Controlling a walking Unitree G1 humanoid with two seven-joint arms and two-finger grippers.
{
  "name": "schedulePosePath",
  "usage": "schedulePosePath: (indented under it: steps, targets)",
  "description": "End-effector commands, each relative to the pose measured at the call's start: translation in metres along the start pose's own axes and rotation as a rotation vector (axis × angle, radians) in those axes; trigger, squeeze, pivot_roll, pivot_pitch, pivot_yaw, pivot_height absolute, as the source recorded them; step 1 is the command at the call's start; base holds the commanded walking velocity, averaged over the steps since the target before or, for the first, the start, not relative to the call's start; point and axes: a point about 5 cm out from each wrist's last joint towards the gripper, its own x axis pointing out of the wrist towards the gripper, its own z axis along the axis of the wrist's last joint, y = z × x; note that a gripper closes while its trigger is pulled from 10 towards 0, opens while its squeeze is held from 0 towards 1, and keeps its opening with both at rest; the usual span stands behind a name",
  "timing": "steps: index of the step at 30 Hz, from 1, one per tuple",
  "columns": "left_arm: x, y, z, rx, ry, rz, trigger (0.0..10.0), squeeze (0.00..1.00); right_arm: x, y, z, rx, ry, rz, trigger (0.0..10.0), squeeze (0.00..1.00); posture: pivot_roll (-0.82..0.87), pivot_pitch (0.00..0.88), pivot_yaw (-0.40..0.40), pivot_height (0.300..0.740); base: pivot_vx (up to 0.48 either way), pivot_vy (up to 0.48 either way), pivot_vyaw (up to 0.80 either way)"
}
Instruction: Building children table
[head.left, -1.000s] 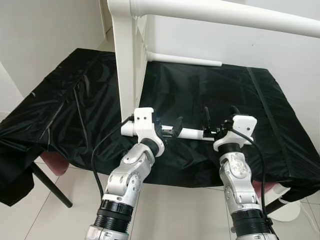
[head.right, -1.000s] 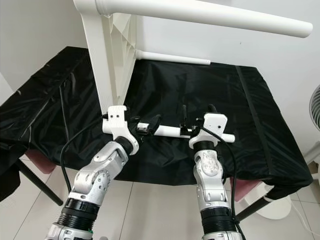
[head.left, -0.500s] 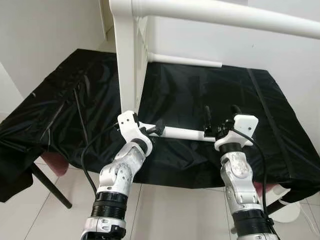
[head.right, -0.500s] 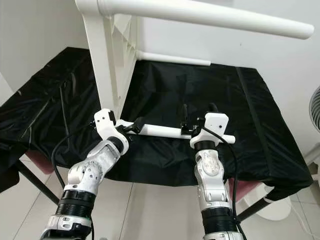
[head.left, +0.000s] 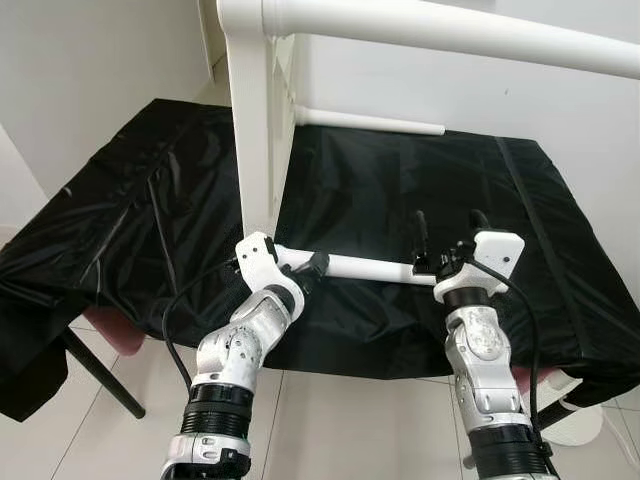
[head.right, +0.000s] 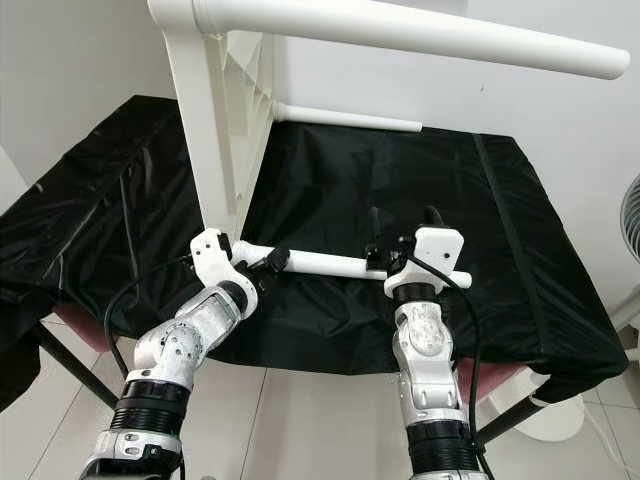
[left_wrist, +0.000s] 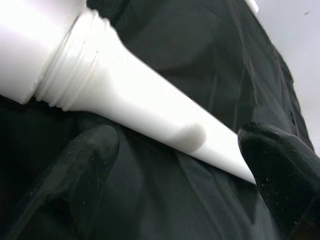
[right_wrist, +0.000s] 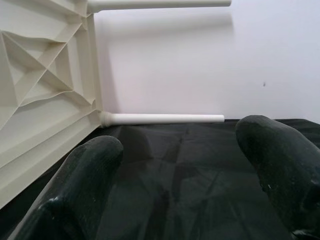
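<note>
Your white table leg lies level across the near edge of the black-draped counter, its left end meeting the corner of the white tabletop, which stands on edge on the counter with its ribbed underside turned to the right. In the left wrist view you can see the leg's threaded neck right where it joins the thicker socket. Your left gripper sits at that joint, its fingers spread apart with the leg beyond their tips, released rather than clamped. Your right gripper is at the leg's other end, fingers parted and pointing away from you; whether they touch the leg, you cannot tell. Two more legs already stick out from the tabletop: one overhead, one low near the white wall.
</note>
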Motion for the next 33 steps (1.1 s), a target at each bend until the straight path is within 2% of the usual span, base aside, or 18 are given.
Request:
schedulePosePath:
  steps: [1, 13, 18, 26, 28, 33]
  targets:
    - [0.005, -0.036, -0.025, -0.121, 0.066, -0.077, 10.0, 0.00, 0.000, -0.003, 0.001, -0.012, 0.006, -0.012, 10.0, 0.00, 0.00, 0.016, 0.001, 0.740, 0.000, 0.000, 0.00]
    - [0.018, -0.048, -0.017, -0.156, 0.066, -0.064, 10.0, 0.00, 0.002, -0.006, 0.006, -0.023, -0.005, -0.016, 10.0, 0.00, -0.02, 0.044, 0.010, 0.740, 0.000, 0.000, 0.00]
    - [0.023, -0.056, -0.011, -0.197, 0.061, -0.042, 10.0, 0.00, 0.000, -0.008, 0.008, -0.031, -0.004, -0.026, 10.0, 0.00, -0.02, 0.065, 0.021, 0.740, 0.000, 0.000, 0.00]
    - [0.027, -0.059, -0.007, -0.224, 0.060, -0.032, 10.0, 0.00, 0.000, -0.008, 0.008, -0.033, -0.003, -0.030, 10.0, 0.00, -0.02, 0.072, 0.025, 0.740, 0.000, 0.000, 0.00]
    - [0.030, -0.068, -0.003, -0.234, 0.057, -0.053, 10.0, 0.00, 0.000, -0.008, 0.009, -0.033, -0.004, -0.034, 10.0, 0.00, -0.02, 0.079, 0.030, 0.740, 0.000, 0.000, 0.00]
    - [0.032, -0.075, -0.002, -0.238, 0.058, -0.069, 10.0, 0.00, -0.001, -0.008, 0.009, -0.033, -0.002, -0.036, 10.0, 0.00, -0.02, 0.084, 0.031, 0.740, 0.000, 0.000, 0.00]
